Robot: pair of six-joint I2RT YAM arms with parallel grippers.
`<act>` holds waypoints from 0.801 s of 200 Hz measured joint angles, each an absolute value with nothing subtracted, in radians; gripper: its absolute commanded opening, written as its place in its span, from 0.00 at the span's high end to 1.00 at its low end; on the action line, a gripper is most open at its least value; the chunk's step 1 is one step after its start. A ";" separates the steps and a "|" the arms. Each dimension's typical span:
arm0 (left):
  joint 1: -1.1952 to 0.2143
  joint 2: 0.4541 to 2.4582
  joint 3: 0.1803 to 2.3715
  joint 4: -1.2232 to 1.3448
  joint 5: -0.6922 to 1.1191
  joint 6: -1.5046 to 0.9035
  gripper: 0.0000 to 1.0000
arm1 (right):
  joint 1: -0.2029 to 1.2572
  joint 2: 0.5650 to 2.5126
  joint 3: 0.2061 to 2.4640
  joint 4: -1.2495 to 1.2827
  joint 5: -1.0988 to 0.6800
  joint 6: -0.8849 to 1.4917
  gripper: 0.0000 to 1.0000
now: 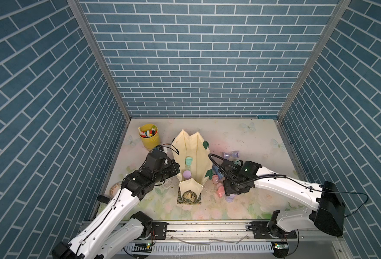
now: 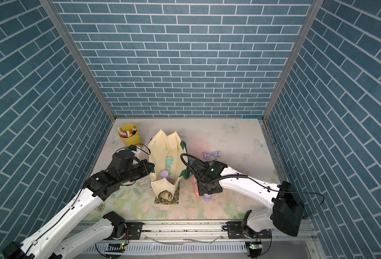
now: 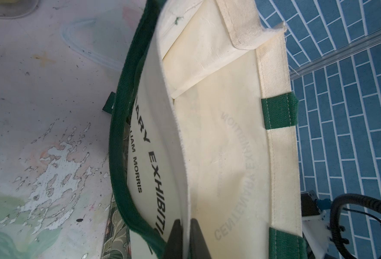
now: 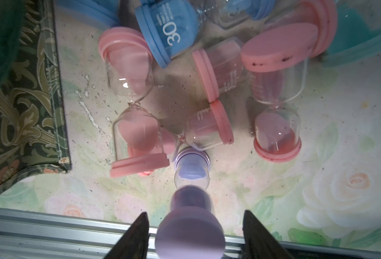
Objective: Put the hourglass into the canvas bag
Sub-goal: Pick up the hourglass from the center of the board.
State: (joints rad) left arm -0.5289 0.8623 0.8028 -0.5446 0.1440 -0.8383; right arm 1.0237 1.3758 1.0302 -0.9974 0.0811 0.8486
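Note:
The cream canvas bag [image 1: 204, 161] [image 2: 176, 154] stands open in the middle of the table, its green-gold end panel [image 1: 188, 198] toward the front. My left gripper [image 3: 186, 220] is shut on the bag's left rim [image 3: 180, 157], with the canvas edge pinched between its fingers. A purple hourglass [image 4: 190, 233] [image 1: 229, 198] stands upright right of the bag. My right gripper [image 4: 195, 213] is open around its top cap, with a gap on each side. In both top views the right wrist hides those fingers. A teal hourglass [image 1: 188, 161] and a purple one [image 1: 186, 173] lie inside the bag.
Several pink hourglasses [image 4: 138, 125] and a blue one [image 4: 169, 29] lie jumbled just beyond the purple one, beside the bag's patterned panel [image 4: 23, 101]. A lilac hourglass [image 1: 231, 154] lies farther back. A yellow pen cup [image 1: 149, 136] stands at the back left. The table's metal front rail [image 4: 50, 226] is close.

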 measured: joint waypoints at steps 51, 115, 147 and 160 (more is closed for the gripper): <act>-0.529 0.862 0.802 -0.543 0.150 -0.838 1.00 | 1.025 1.389 1.009 -0.981 0.081 0.868 0.37; -0.529 0.862 0.794 -0.535 0.152 -0.838 1.00 | 1.026 1.407 0.979 -0.950 0.080 0.876 0.43; -0.529 0.863 0.793 -0.532 0.154 -0.838 1.00 | 1.026 1.419 0.975 -0.939 0.078 0.887 0.51; -0.529 0.864 0.793 -0.532 0.155 -0.838 1.00 | 1.026 1.422 0.975 -0.939 0.078 0.889 0.55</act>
State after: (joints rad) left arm -0.5289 0.8642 0.7933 -0.5320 0.1547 -0.8383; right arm 1.0260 1.4216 0.9749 -0.9390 0.0784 0.8894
